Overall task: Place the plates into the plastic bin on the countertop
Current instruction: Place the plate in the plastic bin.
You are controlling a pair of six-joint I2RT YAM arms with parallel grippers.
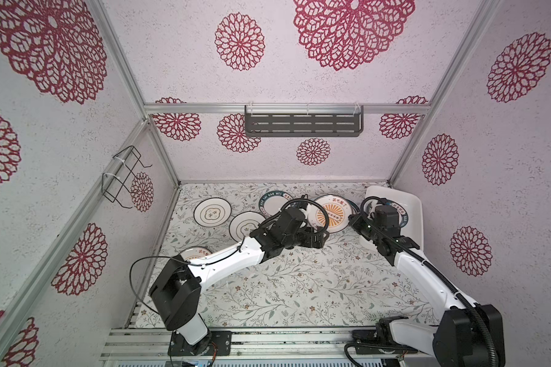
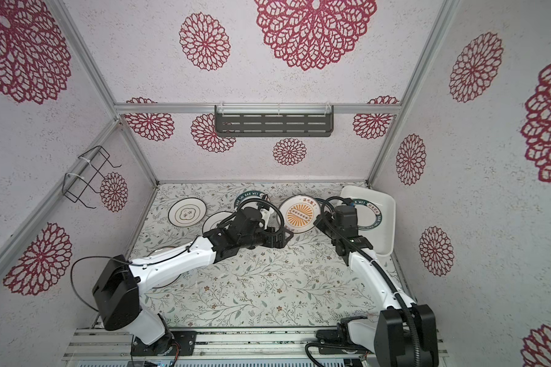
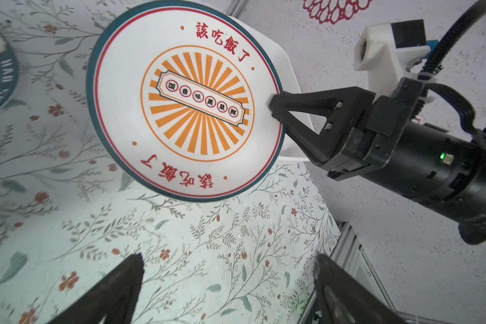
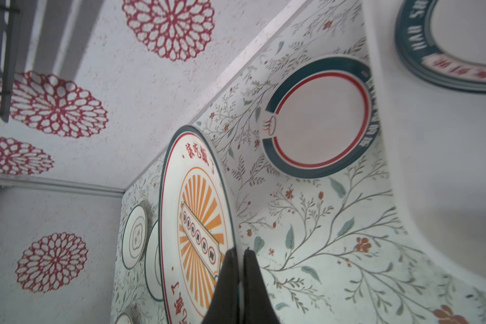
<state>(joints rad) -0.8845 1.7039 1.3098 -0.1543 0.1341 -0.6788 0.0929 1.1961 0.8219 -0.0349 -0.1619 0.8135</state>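
Left wrist view: the right gripper [image 3: 275, 108] has its fingers [image 3: 306, 112] closed on the rim of the sunburst plate [image 3: 184, 106], pinching it at one edge. This plate is raised and tilted over the surface [image 3: 208, 252], just beside the plastic bin [image 3: 289, 81] and outside it. The left gripper [image 3: 229, 261] has its fingers [image 3: 124, 286] spread wide and holds nothing. It hovers over bare surface, farther from the bin than the held plate.

Right wrist view: both fingers of the right gripper [image 4: 240, 252] sit tight on the plate rim. A teal-rimmed plate [image 4: 466, 33] lies flat inside the bin [image 4: 432, 168]. A second teal-rimmed plate [image 4: 320, 117] lies flat on the surface just outside the bin wall; whether it touches the wall cannot be determined.

In both top views, two dark-ringed plates [image 1: 212, 212] [image 1: 245, 225] lie on the surface well apart from the bin. A lettered teal plate [image 1: 272, 201] lies between them and the bin. One further plate [image 1: 196, 252], farthest from the bin, is largely hidden under the left arm [image 1: 226, 260].
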